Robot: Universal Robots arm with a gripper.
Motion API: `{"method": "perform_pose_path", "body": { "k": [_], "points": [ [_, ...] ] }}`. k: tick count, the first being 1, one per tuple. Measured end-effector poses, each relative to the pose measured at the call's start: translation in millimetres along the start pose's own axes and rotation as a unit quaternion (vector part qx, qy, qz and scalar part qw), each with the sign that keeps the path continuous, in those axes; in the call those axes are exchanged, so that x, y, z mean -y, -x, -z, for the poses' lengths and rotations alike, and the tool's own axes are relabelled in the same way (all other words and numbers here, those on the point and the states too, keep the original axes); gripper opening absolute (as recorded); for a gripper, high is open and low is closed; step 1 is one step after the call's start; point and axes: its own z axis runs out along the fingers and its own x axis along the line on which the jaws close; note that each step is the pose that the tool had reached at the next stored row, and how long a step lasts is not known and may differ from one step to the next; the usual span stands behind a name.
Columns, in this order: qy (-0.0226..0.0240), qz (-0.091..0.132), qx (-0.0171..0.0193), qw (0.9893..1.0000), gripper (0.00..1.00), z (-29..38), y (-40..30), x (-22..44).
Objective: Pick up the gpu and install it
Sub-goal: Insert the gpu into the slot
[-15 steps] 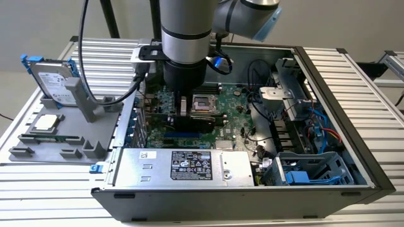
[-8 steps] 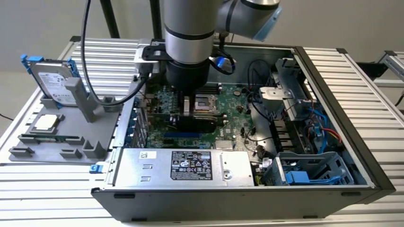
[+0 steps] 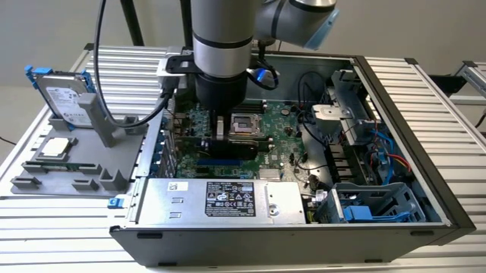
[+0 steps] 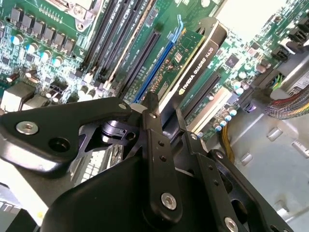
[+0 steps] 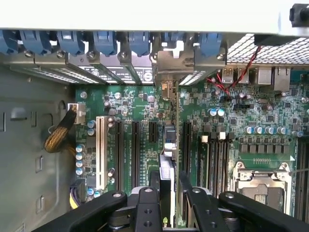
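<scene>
The gpu (image 3: 235,149) stands on edge over the green motherboard (image 3: 281,148) inside the open computer case, and my gripper (image 3: 226,132) comes down on it from above. In the second wrist view the gpu (image 4: 195,53) shows its green board and black top edge beside the blue slot (image 4: 154,67), running away from my gripper (image 4: 165,106). The first wrist view has the gpu (image 5: 167,145) edge-on between the black fingers (image 5: 147,203), its silver bracket (image 5: 166,72) against the case's rear slot openings. My gripper (image 5: 169,182) is shut on the card.
A grey fixture (image 3: 76,165) on the exterior view's left holds a silver hard drive with blue rails (image 3: 65,99) and a processor chip (image 3: 54,147). Inside the case (image 3: 436,187) are the power supply (image 3: 220,199), processor socket (image 3: 247,122), cables (image 3: 379,153) and a blue drive cage (image 3: 372,207).
</scene>
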Motion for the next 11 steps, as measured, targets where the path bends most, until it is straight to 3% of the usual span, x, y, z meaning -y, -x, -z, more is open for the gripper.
{"method": "perform_pose_path", "body": {
  "k": [11],
  "points": [
    [-0.0016, 0.0, 0.0, 1.0, 0.0, -5.3, -0.1, -2.6]
  ]
}}
